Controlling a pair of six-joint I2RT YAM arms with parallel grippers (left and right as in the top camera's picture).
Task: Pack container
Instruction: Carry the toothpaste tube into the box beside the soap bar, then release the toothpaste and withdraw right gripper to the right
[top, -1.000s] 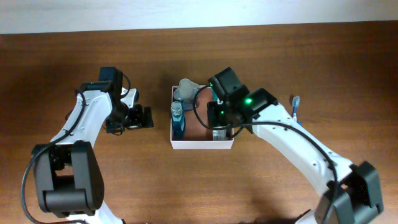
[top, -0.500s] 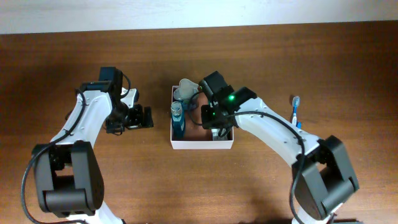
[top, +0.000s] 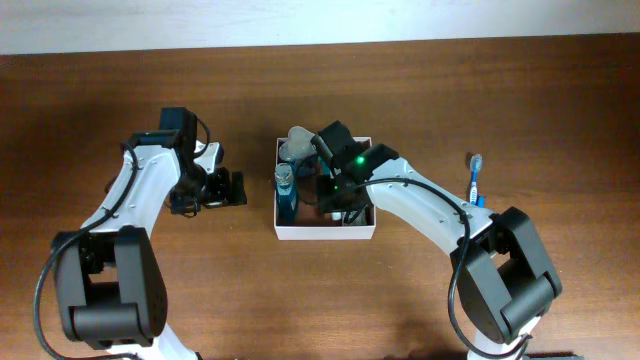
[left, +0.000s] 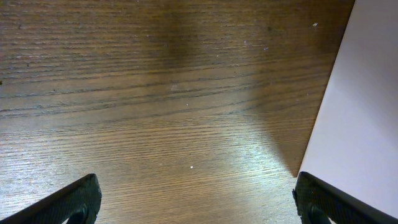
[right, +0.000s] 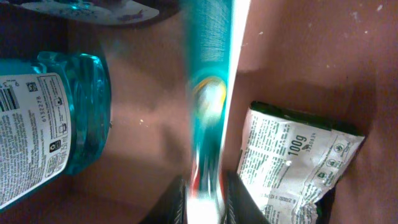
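Note:
The container (top: 325, 232) is a shallow white-walled box with a reddish-brown floor, at the table's middle. My right gripper (top: 336, 196) reaches down inside it. In the right wrist view it (right: 205, 202) is just opening to let go of a teal and white tube (right: 208, 81), which is blurred, above the container floor (right: 149, 143). A blue bottle (top: 286, 192) lies along the container's left wall and also shows in the right wrist view (right: 50, 118). A white sachet (right: 292, 162) lies on the floor to the right. My left gripper (top: 226, 188) is open and empty, left of the container; its wrist view shows the fingers (left: 199, 205) over bare wood beside the white wall (left: 367, 124).
A blue toothbrush (top: 475, 178) lies on the table right of the container. A grey-white item (top: 297, 143) sits at the container's far left corner. The table's far edge runs along the top of the overhead view.
My right arm has swung left and farther into the container with the tube. The left arm has not moved.

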